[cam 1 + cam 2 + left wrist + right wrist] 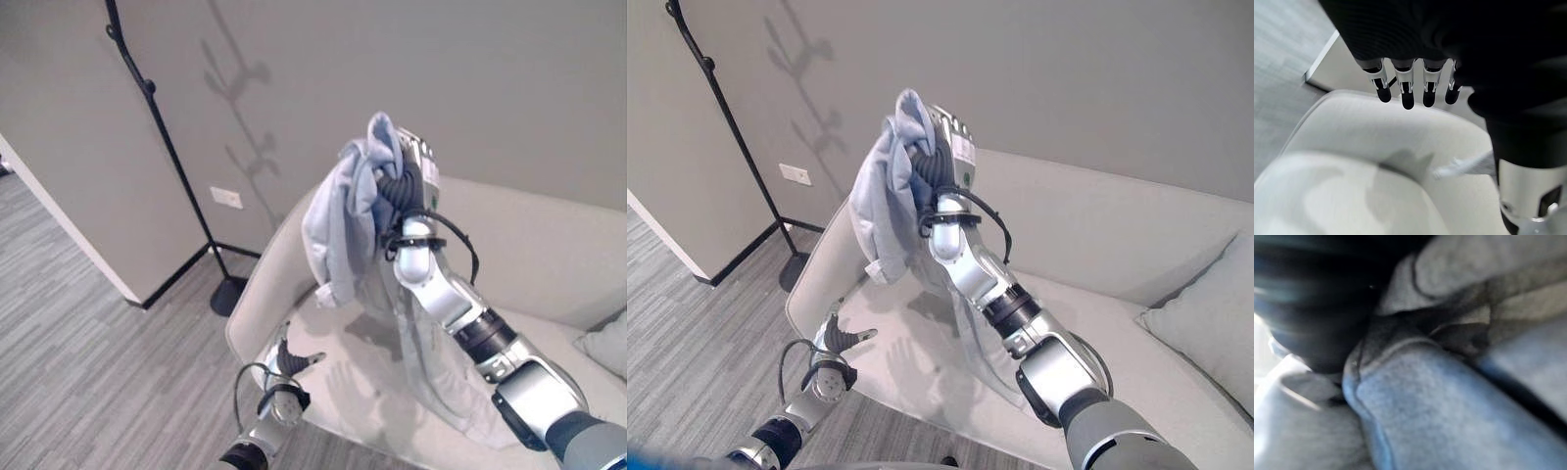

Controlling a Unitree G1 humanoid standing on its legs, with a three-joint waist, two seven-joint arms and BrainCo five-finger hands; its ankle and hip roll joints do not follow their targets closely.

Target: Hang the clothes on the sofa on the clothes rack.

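Note:
A light blue-grey garment hangs from my right hand, which is raised high above the sofa and shut on the bunched cloth. The rest of the garment trails down along my forearm towards the seat. The right wrist view is close on folds of the garment. The black clothes rack stands to the left by the wall, its round base on the floor beside the sofa's left end. My left hand is low at the sofa's front left corner, with straight fingers holding nothing.
A grey cushion lies at the sofa's right end. A white outlet sits on the wall between rack and sofa. Grey striped floor spreads to the left, past a wall corner.

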